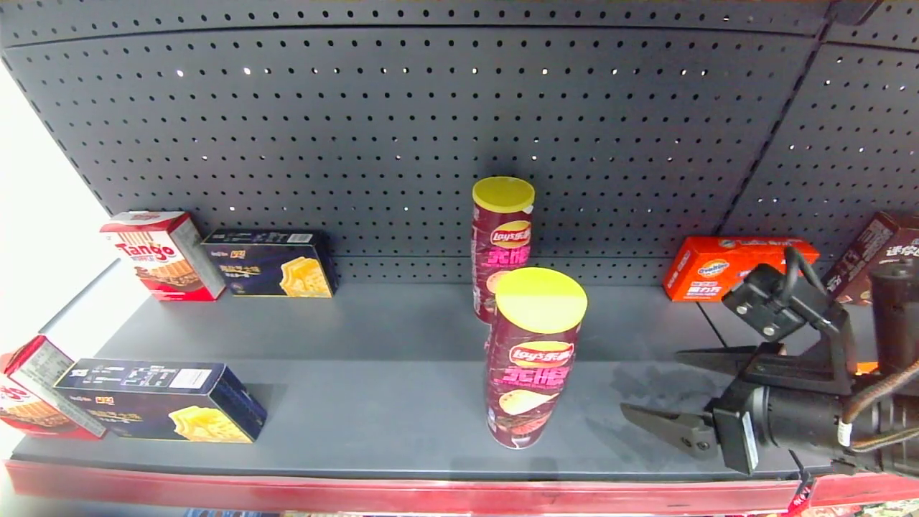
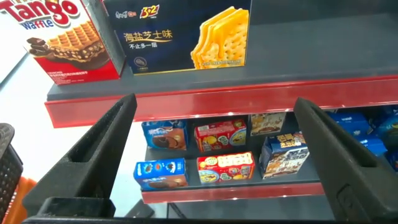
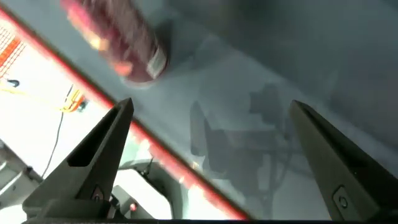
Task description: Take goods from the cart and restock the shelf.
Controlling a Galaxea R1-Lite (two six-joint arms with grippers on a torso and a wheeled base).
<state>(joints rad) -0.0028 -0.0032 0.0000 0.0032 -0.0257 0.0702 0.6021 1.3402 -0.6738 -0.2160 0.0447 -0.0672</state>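
Observation:
Two maroon chip cans with yellow lids stand upright on the grey shelf (image 1: 359, 402): one near the front (image 1: 535, 359), one behind it by the pegboard (image 1: 501, 240). My right gripper (image 1: 652, 382) hovers over the shelf to the right of the front can, open and holding nothing, its fingers pointing toward the can with a gap between. In the right wrist view the front can (image 3: 118, 40) lies beyond the open gripper (image 3: 211, 109). My left gripper (image 2: 216, 101) is open and empty, below and in front of the shelf's red front edge (image 2: 261, 99).
A red wafer box (image 1: 161, 253) and a dark blue cracker box (image 1: 271, 263) stand at the back left; another such pair (image 1: 161, 401) sits at the front left. An orange box (image 1: 732, 267) and a dark red box (image 1: 876, 251) sit at the right. Lower shelves hold several snack boxes (image 2: 224, 152).

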